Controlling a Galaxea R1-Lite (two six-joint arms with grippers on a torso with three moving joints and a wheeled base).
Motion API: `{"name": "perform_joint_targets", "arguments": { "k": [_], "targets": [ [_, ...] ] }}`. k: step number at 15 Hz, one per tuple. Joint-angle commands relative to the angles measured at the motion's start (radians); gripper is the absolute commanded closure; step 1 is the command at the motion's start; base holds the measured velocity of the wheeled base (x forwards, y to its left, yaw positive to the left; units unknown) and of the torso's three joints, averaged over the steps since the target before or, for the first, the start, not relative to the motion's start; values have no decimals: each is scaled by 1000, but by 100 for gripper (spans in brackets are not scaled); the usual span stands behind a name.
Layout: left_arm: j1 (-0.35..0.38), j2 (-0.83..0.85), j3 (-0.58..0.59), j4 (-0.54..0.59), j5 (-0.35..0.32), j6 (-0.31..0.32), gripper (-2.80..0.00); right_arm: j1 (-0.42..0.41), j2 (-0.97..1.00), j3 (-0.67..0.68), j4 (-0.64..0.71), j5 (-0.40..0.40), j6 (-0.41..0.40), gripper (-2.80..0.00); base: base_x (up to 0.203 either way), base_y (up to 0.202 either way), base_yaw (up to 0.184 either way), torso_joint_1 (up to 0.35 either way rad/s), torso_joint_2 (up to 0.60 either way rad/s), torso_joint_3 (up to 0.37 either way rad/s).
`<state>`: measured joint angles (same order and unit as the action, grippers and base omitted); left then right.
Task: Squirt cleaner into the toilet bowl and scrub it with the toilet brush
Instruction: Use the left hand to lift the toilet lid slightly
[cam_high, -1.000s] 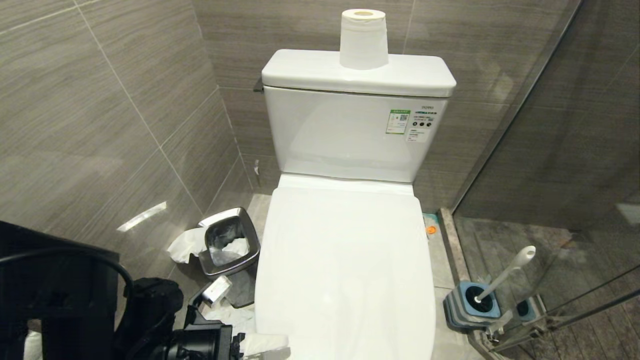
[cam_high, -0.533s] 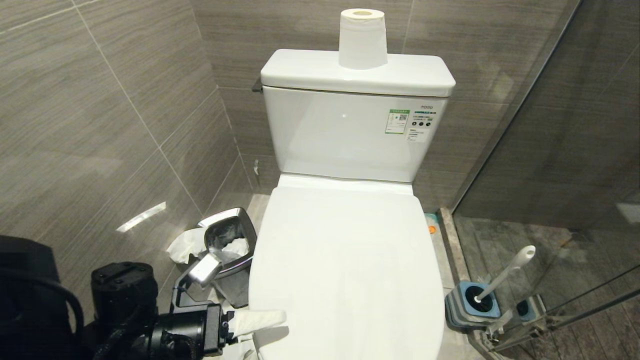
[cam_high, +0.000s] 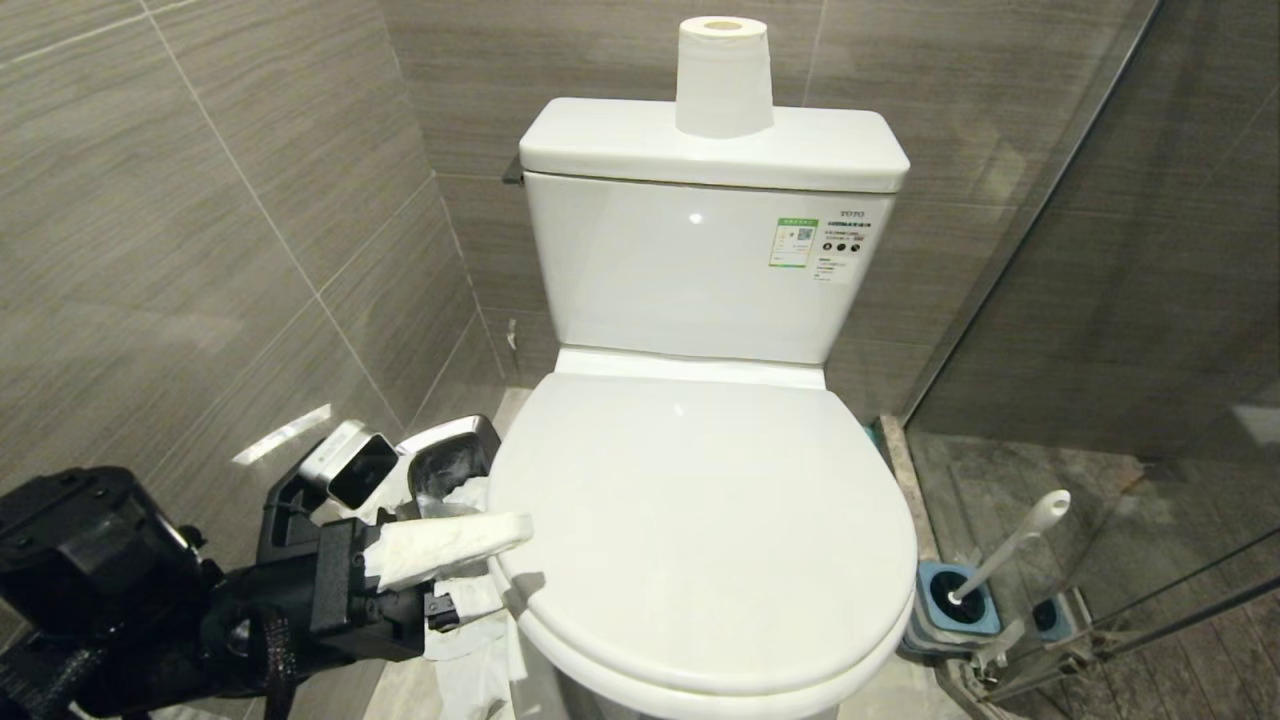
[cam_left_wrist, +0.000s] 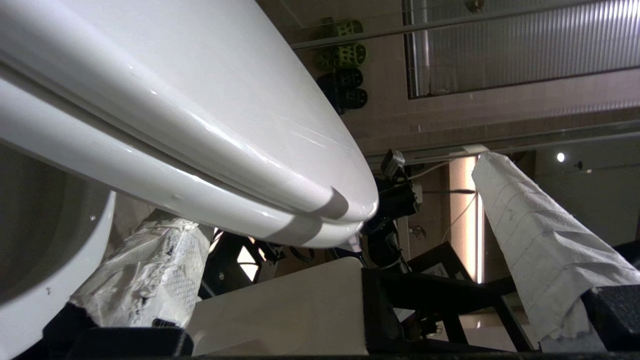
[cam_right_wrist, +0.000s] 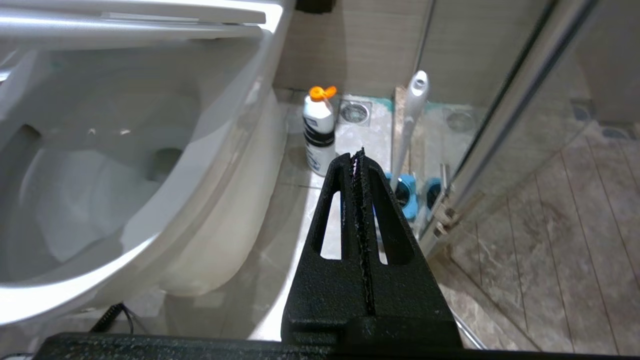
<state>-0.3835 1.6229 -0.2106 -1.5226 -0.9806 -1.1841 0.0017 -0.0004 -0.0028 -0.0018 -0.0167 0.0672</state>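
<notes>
left gripper: jaws wide apart around the edge of the half-raised lid and seat of the toilet bowl | right gripper: pinched together, holding nothing | toilet brush: in its holder on the floor | risk: smooth lid may slide off the paper-wrapped fingers and bang down

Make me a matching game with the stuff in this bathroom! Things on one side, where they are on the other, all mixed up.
Things:
1. paper roll
2. toilet brush
3. steel bin
4. cleaner bottle

Places:
A. standing in a grey-and-blue holder by the glass wall
B. on the floor between the toilet and the brush
C. on top of the tank
D. on the floor on the toilet's left side, beside the tiled wall

Pairs: 1-C, 2-A, 3-D, 4-B
</notes>
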Motion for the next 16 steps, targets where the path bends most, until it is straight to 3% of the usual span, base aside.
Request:
{"name": "perform_joint_targets", "arguments": {
  "k": [1, 6, 9, 13, 16],
  "targets": [
    [-28, -54, -9, -7, 18, -9, -280, 0, 0, 0, 0, 0, 0, 0, 0, 0, 0, 0, 0, 0],
    [-135, -10, -59, -7, 114, 1, -280, 0, 0, 0, 0, 0, 0, 0, 0, 0, 0, 0, 0, 0],
    [-202, 30, -88, -7, 182, 60, -280, 0, 0, 0, 0, 0, 0, 0, 0, 0, 0, 0, 0, 0],
    [-213, 19, -145, -7, 232, 78, -280, 0, 0, 1, 0, 0, 0, 0, 0, 0, 0, 0, 0, 0],
    [-210, -2, -161, -7, 271, 156, -280, 0, 0, 0, 0, 0, 0, 0, 0, 0, 0, 0, 0, 0]
  ]
}}
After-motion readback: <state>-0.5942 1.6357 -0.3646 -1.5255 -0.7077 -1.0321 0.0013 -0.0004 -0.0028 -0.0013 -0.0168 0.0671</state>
